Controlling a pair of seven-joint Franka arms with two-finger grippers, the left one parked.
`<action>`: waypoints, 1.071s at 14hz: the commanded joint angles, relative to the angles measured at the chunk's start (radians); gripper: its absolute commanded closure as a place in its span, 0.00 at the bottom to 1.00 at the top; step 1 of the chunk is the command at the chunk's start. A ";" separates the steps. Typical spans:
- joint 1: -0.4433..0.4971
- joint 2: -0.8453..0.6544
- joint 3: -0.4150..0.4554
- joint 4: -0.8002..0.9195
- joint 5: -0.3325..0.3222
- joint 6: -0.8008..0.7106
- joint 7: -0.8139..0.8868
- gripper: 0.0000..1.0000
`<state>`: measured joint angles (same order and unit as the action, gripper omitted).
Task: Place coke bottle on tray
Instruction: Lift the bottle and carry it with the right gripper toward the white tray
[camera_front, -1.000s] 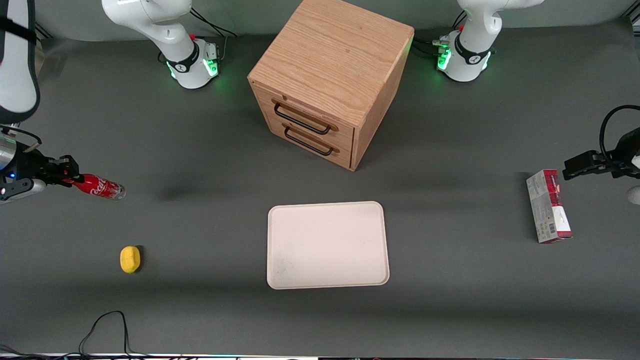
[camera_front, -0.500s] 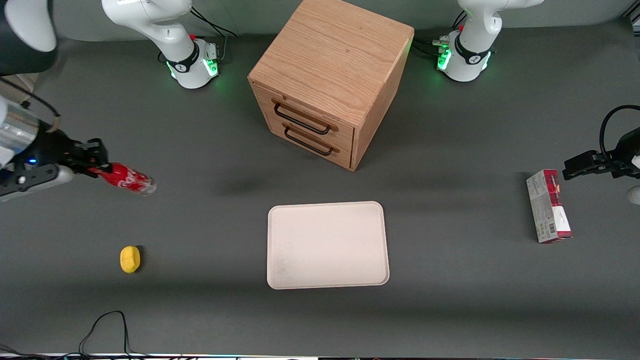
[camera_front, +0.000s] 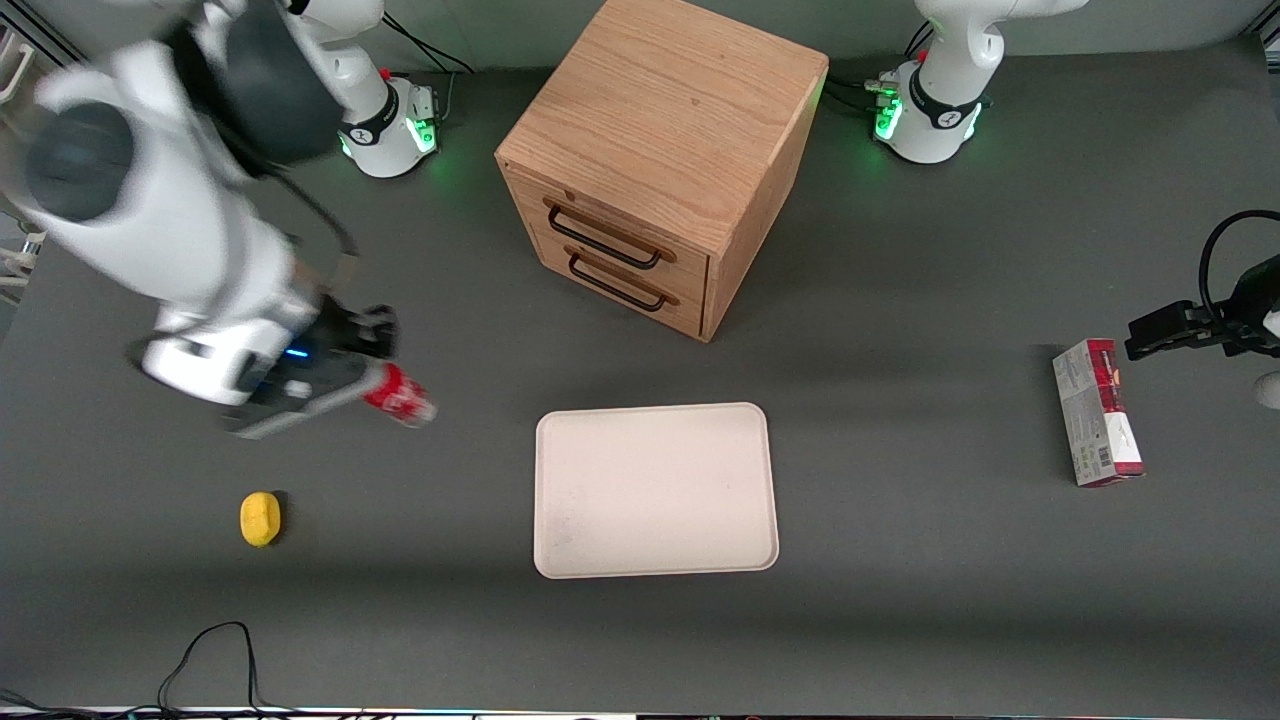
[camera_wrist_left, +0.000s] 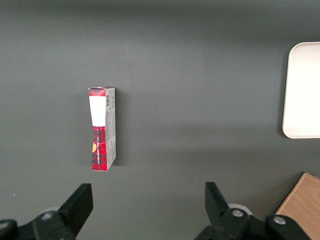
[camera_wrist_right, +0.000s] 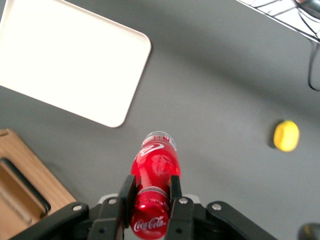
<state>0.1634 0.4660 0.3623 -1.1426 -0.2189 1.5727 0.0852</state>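
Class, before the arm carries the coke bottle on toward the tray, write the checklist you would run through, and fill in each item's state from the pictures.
1. Pincer shut on the coke bottle, in the air toward the working arm's end of the table: ok.
2. Bottle gripped near its cap end, clear base pointing away from the wrist: ok.
3. Tray bare, with room for the bottle: ok.
4. Bottle over the tray: not ok, short of its rim.
5. Path to the tray free: ok; the yellow object lies nearer the front camera, the wooden drawer cabinet farther.
6. Grip firm enough for the carry: cannot tell.
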 joint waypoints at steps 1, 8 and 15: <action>-0.001 0.198 0.124 0.119 -0.120 0.074 0.103 0.85; 0.013 0.371 0.125 0.115 -0.166 0.366 0.143 0.85; 0.022 0.441 0.122 0.106 -0.188 0.463 0.197 0.66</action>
<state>0.1794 0.8895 0.4695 -1.0785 -0.3699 2.0355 0.2200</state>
